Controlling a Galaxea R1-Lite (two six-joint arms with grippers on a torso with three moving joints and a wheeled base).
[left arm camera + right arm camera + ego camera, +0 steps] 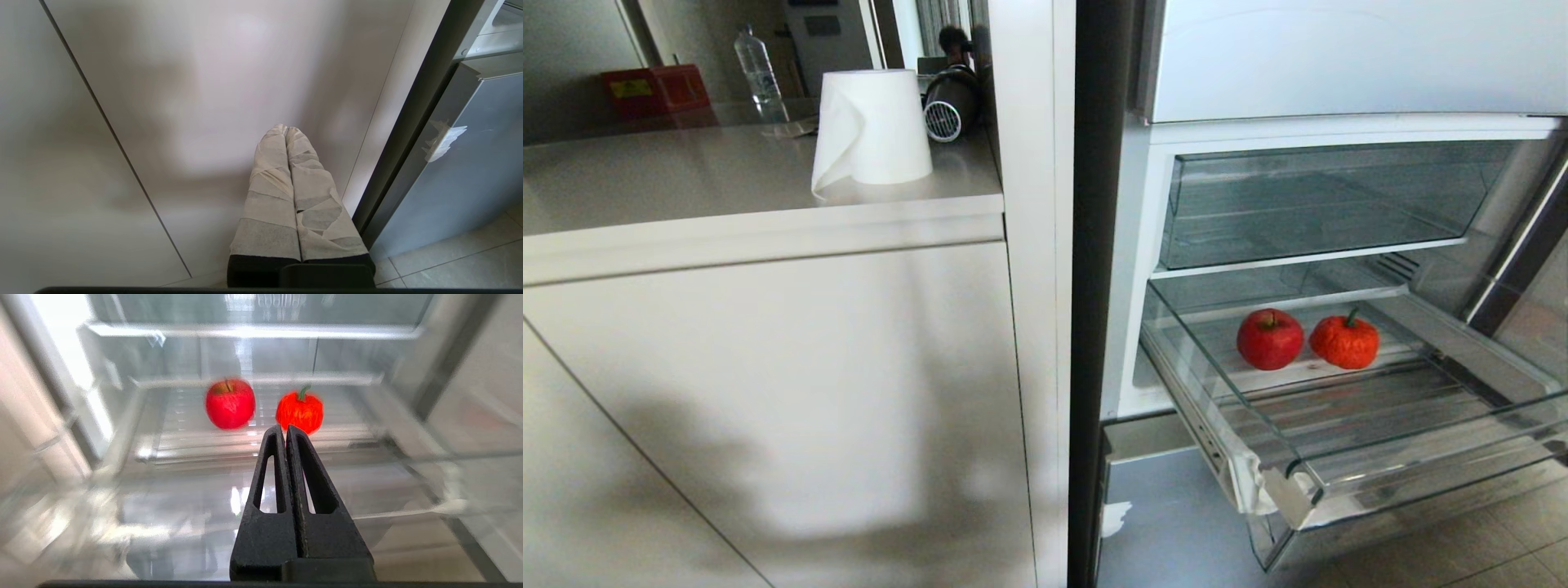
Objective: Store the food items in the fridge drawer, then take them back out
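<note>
- While the right gripper [287, 428] hangs in front of the open fridge, its two black fingers [273, 465] are pressed flat together and they pinch nothing.
- Just past the tips, in the right wrist view, sit the two red food items: an apple [230, 403] and a bumpy orange-red fruit [299, 411] with a green stem.
- Both fruits rest side by side, close but not touching, toward the back of the fridge drawer [1307, 469].
- This clear drawer is pulled far out, and white tape scraps [1258, 490] hang on its front corner.
- Above it sits another clear drawer [1315, 204], pushed in, with nothing seen inside.
- Over on the other side, the left gripper [286, 132] points at a plain cabinet door [196, 102], beside the fridge's dark edge. Its taped fingers [269, 183] are pressed together too and hold nothing.
- Neither arm shows in the head view.
- On the counter [686, 180] stand a paper roll [872, 126] and a water bottle [760, 73].
- I think the storing part looks done, since both fruits lie in the drawer.
- What seems left is to push the drawer shut.
</note>
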